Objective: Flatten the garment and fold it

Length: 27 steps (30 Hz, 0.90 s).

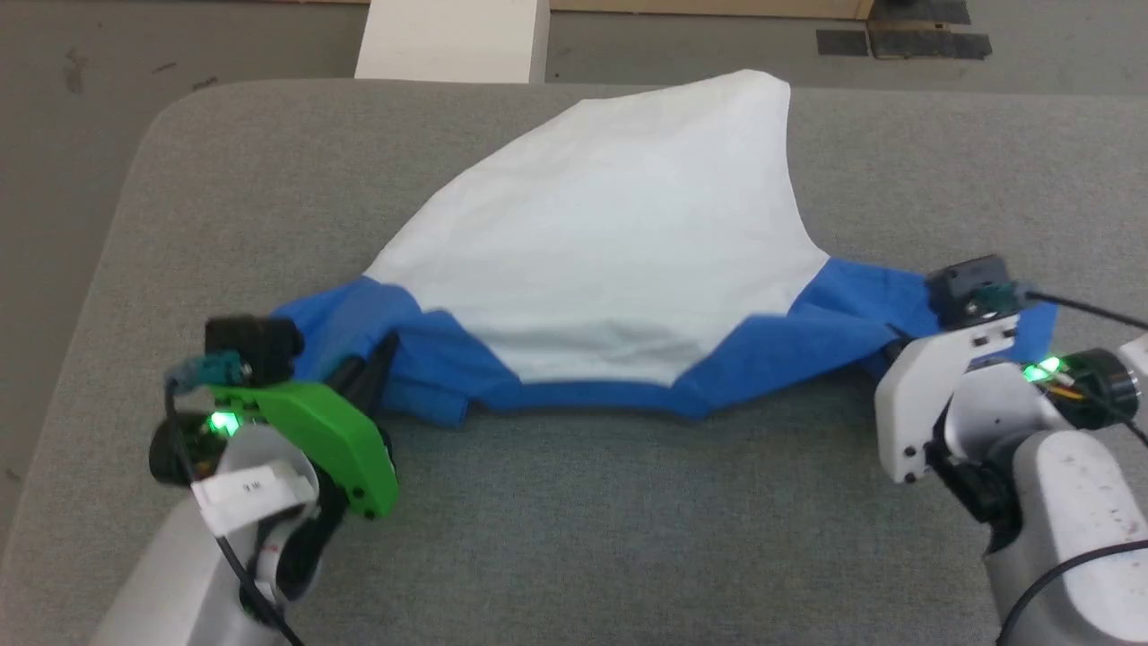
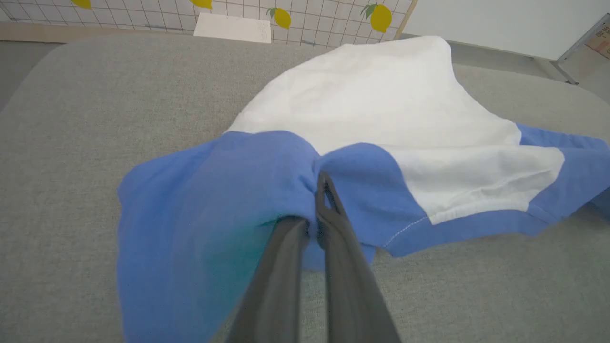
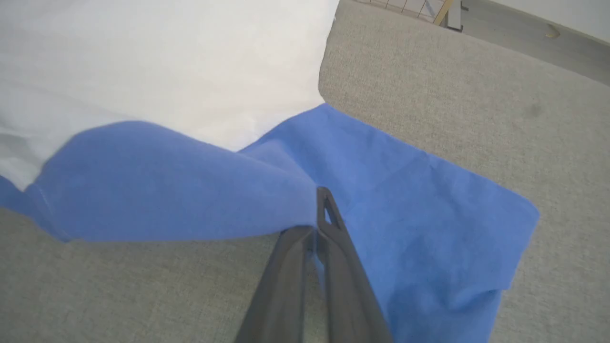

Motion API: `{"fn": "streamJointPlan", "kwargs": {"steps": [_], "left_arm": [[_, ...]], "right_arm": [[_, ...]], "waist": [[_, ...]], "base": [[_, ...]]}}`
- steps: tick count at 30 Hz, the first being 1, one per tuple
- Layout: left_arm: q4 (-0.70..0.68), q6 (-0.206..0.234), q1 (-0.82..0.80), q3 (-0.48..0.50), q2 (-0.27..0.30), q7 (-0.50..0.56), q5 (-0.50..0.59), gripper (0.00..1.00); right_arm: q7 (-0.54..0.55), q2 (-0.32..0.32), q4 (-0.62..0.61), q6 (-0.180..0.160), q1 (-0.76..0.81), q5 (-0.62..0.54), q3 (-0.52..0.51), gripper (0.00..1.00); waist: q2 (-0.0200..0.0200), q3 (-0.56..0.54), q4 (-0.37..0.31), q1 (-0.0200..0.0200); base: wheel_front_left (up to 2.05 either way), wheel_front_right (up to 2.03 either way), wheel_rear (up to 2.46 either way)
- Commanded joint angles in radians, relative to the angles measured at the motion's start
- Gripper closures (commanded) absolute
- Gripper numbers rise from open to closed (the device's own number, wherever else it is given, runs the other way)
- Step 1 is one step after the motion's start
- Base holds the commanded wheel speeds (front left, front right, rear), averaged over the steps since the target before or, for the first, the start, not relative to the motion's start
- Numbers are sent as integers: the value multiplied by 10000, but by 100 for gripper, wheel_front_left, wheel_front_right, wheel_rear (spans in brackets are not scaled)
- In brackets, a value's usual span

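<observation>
Both left pincer (image 2: 310, 207) and right pincer (image 3: 312, 214) clench blue shoulders of the garment (image 1: 610, 233); cloth judged thin, limp, light: hold there, pull taut.

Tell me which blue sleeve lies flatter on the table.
The sleeve held by the right gripper: that sleeve spreads mostly flat on the table, while the other sleeve of the garment, in the left gripper, is bunched and puckered.
</observation>
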Motion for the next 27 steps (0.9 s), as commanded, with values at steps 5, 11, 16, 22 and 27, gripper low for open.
{"fn": "streamJointPlan", "kwargs": {"steps": [5,11,16,22,27], "left_arm": [[-260,-324,-2032,421,42,134,-389,100],[934,-623,-4989,687,-66,653,-711,100],[2709,-785,-7497,705,-46,851,-501,100],[4353,-670,-9935,755,135,36,334,100],[5184,-706,-11433,581,182,-770,965,100]], "right_arm": [[131,-658,-624,-15,-1237,601,-186,100],[699,-1149,-644,-15,-3767,1092,9,100],[860,-1082,160,-15,-6439,1122,18,100],[89,-714,1582,-15,-9178,156,-88,100],[-1117,-200,2525,-15,-10744,-905,-787,100]], "waist": [[0,-292,95,0],[0,-99,-108,0],[0,429,-401,0],[0,1246,-814,0],[0,1918,-1071,0]], "base": [[0,0,0],[0,0,0],[0,0,0],[0,0,0],[0,0,0]]}}
